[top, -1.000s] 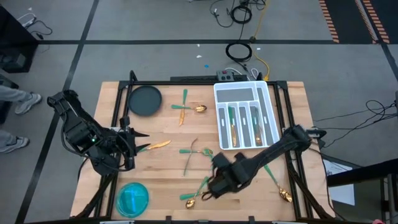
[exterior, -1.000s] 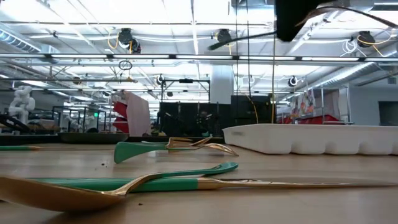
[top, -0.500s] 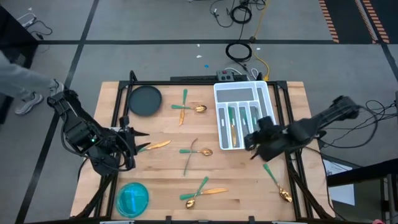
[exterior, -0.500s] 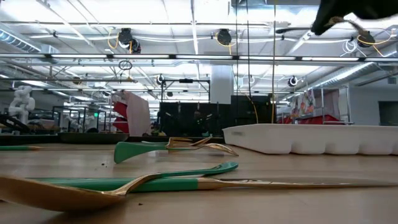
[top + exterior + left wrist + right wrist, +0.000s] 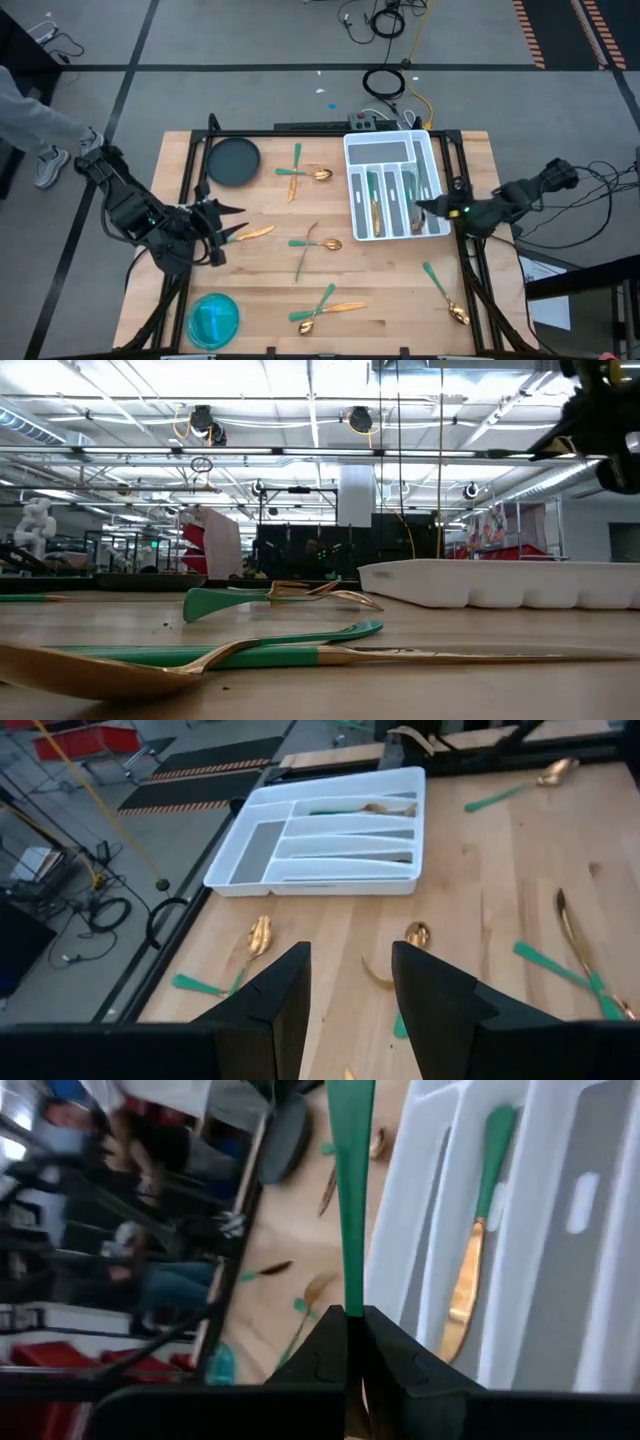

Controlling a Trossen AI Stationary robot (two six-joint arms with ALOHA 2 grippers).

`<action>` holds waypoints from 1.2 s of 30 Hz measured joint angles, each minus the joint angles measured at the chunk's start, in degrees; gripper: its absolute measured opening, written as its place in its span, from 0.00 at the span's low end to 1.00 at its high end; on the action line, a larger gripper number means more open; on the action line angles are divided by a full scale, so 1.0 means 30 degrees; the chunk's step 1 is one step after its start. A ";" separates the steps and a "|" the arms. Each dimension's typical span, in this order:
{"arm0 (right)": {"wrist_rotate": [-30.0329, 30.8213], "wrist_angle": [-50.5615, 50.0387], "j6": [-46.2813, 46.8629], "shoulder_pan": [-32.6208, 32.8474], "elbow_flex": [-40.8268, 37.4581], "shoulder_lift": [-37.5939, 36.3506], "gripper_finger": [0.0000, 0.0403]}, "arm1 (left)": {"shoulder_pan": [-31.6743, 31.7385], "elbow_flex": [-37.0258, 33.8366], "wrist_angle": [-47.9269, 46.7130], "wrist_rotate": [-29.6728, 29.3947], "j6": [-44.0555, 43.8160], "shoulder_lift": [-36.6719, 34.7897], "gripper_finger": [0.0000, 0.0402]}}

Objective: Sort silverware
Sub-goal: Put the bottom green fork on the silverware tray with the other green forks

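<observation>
The wooden worktop carries a white compartment tray at its far right part, with several teal-handled pieces of silverware lying lengthwise in its slots. A dark round plate sits at the far left corner and a blue round bowl at the near left corner. The right gripper hangs over the tray's right-hand slots, its fingers clenched on the slim teal handle of one utensil, which sticks out ahead of them above the tray. The left gripper waits over the left side of the worktop, its fingers spread apart and grasping nothing, just beside a gold knife. Loose pieces lie scattered: a crossed pair with a spoon near the plate, a crossed fork and spoon at the middle, another pair near the front edge, and a lone spoon at the right, near the front.
</observation>
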 joint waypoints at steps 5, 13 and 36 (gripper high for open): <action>0.1353 -0.2391 -0.0838 -0.0017 -0.0118 -0.4255 0.00 | 0.0893 -0.0007 0.0849 -0.0007 0.0053 0.0000 0.37; 0.0138 -0.5601 -0.0924 0.0000 0.0188 -0.5934 0.00 | 0.2262 -0.0015 0.1350 -0.0014 0.0060 -0.0013 0.37; 0.0824 -0.4348 0.2908 -0.0219 -0.3682 -0.5110 0.00 | 0.4186 -0.0015 0.1802 -0.0058 0.0192 -0.0022 0.37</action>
